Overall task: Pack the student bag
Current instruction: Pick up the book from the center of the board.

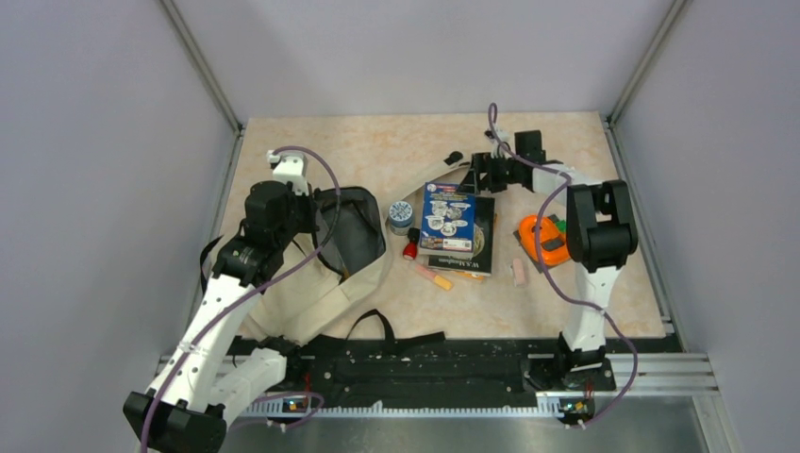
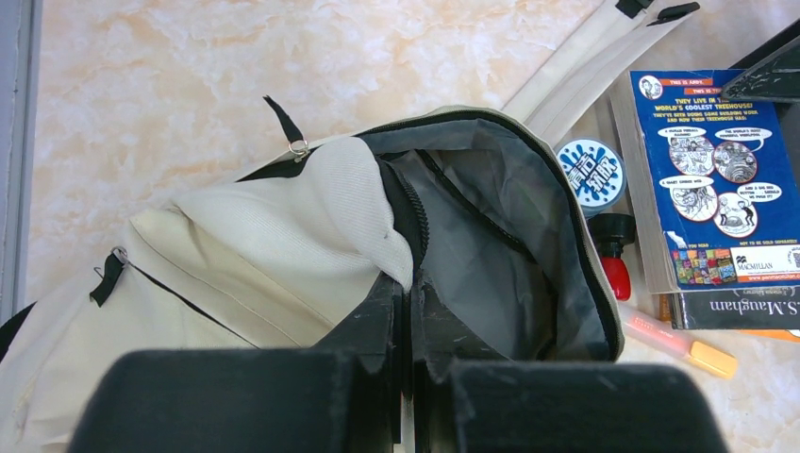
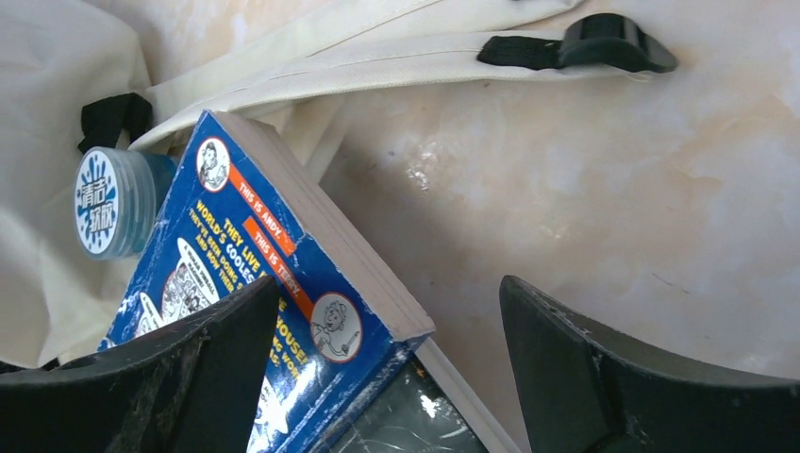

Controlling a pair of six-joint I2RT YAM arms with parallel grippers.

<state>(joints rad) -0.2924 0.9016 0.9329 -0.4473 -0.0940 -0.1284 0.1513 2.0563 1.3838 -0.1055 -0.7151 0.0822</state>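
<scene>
L gripper was together, pinched on the bag rim right at its tips, prob. to hold the mouth up so the grey lining gaped ahead & to its right, ready for loading. Bag rose from the surface up to that gripper; nothing visible inside. R gripper stood w/ jaws wide apart, straddling a corner of the blue book: one finger over the cover, the other over bare surface. Contact: couldn't tell. Book sat atop a dark book, so its edge was raised, handy for a pinch. Strap lay beyond R gripper, tub off to its left.
</scene>
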